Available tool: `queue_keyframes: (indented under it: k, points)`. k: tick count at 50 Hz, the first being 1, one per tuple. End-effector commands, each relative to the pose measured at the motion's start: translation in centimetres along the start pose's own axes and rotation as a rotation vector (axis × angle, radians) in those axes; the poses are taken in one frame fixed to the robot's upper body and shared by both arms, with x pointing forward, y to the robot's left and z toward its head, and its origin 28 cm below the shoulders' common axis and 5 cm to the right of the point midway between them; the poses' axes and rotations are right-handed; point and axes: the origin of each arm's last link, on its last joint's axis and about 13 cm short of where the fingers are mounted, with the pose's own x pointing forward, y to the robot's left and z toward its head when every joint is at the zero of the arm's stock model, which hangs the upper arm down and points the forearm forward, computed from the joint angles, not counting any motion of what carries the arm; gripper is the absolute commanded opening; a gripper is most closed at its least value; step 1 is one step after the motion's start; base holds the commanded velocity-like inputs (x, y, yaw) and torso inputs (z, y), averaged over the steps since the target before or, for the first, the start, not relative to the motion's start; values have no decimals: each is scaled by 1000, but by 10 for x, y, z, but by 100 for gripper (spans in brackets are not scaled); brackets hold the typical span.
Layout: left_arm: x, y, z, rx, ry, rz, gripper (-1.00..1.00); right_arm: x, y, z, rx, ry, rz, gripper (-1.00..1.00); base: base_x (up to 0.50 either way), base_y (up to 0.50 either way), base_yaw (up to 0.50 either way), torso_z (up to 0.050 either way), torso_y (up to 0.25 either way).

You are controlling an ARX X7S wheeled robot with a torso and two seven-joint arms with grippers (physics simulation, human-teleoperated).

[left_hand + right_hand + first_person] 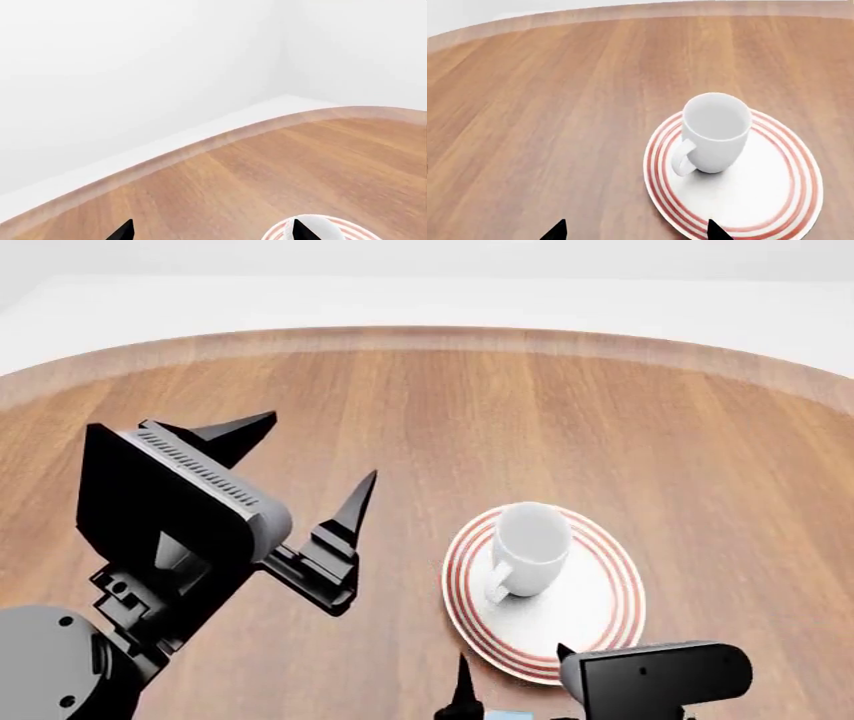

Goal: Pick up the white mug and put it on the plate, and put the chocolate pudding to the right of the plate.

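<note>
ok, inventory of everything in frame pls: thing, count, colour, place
white mug: 1, glossy white, upright on the plate, toward its far-left part in the head view, handle toward the robot
plate: 1, white with red rings, on the table right of centre in the head view
pale blue object: 1, only a sliver at the bottom edge of the head view, in front of the plate; cannot tell what it is
table: 1, brown wood with a curved far edge, fills the views
left gripper: 1, black, open, empty, left of the plate
right gripper: 1, black, open, near side of the plate, only part of it in view
</note>
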Motion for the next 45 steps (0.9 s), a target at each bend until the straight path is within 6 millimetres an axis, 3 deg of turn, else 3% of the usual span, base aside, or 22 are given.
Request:
queue_keyframes:
  k: [1,26,45]
  points:
    - [4,-2,5,-10,-38,-32,100,0,2,-3,19,18,-19,100,0,0,0,0,0]
    - [4,-2,1,-43,-35,-24,100,0,-5,-12,2,60,-110,100,0,0,0,0,0]
    - [5,0,-4,-71,-31,-13,100,-5,1,-22,3,122,-91,100,0,0,0,0,0]
